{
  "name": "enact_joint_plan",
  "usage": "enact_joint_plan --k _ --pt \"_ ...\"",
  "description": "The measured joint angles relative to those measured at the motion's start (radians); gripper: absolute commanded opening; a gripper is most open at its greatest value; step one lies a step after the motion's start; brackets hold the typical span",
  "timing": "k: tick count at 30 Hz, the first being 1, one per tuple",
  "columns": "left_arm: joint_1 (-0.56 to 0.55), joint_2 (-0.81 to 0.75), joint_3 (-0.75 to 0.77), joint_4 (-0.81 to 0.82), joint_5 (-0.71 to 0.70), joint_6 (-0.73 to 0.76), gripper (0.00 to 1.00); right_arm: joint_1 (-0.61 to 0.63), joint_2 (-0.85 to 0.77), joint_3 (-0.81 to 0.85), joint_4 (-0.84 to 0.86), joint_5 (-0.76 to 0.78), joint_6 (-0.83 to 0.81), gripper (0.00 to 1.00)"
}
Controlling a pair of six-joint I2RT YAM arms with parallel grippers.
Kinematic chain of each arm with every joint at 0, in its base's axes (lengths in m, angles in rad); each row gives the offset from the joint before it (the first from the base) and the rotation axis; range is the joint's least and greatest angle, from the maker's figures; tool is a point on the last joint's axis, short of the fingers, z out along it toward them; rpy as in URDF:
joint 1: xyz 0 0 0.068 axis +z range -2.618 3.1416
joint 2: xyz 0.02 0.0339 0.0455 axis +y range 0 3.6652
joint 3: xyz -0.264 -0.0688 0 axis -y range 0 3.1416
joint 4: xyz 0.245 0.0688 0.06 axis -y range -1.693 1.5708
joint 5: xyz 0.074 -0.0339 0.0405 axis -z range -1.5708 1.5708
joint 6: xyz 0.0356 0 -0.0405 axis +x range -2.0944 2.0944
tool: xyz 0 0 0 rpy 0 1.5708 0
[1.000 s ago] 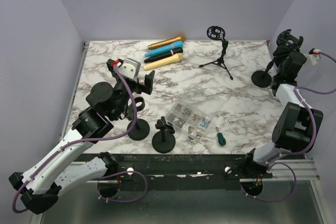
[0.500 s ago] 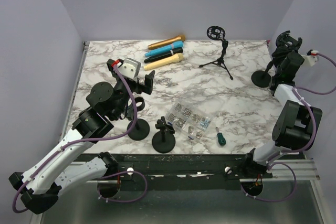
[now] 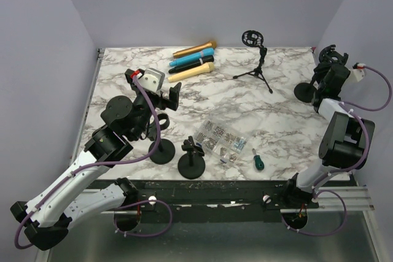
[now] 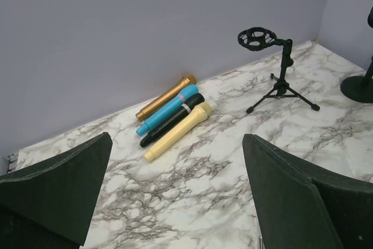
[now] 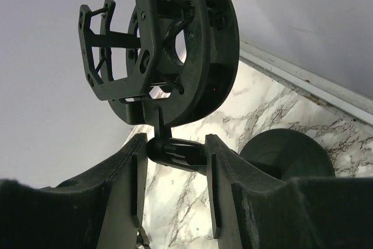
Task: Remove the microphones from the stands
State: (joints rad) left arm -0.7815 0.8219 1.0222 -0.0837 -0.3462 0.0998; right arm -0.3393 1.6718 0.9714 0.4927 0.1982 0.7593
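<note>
Your white marble-patterned desk (image 3: 288, 121) carried everything. Your left arm (image 3: 92, 164) rose from the near edge, and your left hand (image 3: 153, 90) hung above the desk's left side with its jaws spread wide and nothing between them. In its wrist view that hand (image 4: 176, 138) looked toward the far wall.

Your right arm (image 3: 341, 139) stretched along the right edge. Your right hand (image 3: 328, 75) was closed on the black round-base stand with a ring-shaped shock mount (image 3: 305, 92) at the desk's right edge. In the right wrist view the fingers (image 5: 131, 173) pressed both ends of the short barrel joint just under the ring of that stand (image 5: 175, 45), with its disc base lower right.

The black tripod stand with a ring mount (image 3: 256, 65) stood upright near the far edge, well apart from both hands. Two shorter black disc-base stands (image 3: 163, 150) stood side by side near the front edge.

The four microphones lay flat in a row near the far edge, left of the tripod: the gold microphone (image 4: 166, 97) farthest back, then the blue microphone (image 4: 169, 111), the black microphone (image 4: 173, 119) and the cream microphone (image 4: 178, 131).

The clear bag of small metal parts (image 3: 222, 138) lay near the front, and the green-handled screwdriver (image 3: 258, 162) just right of it.
</note>
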Motion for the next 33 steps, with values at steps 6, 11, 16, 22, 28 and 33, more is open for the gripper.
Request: enact_joint_plan --k 6,11,16,22,28,33 --pt "0.000 0.000 0.000 0.000 0.001 0.000 0.98 0.000 0.001 0.004 -0.004 0.003 -0.004 0.38" --pt "0.000 0.000 0.000 0.000 0.001 0.000 0.98 0.000 -0.001 0.028 -0.048 0.000 -0.023 0.68" --pt "0.000 0.000 0.000 0.000 0.001 0.000 0.98 0.004 -0.004 0.030 -0.193 -0.002 -0.080 0.84" --pt "0.000 0.000 0.000 0.000 0.002 0.000 0.98 0.018 -0.052 0.024 -0.319 -0.001 -0.124 0.88" --pt "0.000 0.000 0.000 0.000 0.002 -0.001 0.99 0.079 -0.216 -0.038 -0.340 0.005 -0.150 0.88" --pt "0.000 0.000 0.000 0.000 0.002 -0.004 0.99 0.156 -0.326 -0.117 -0.360 -0.014 -0.165 0.88"
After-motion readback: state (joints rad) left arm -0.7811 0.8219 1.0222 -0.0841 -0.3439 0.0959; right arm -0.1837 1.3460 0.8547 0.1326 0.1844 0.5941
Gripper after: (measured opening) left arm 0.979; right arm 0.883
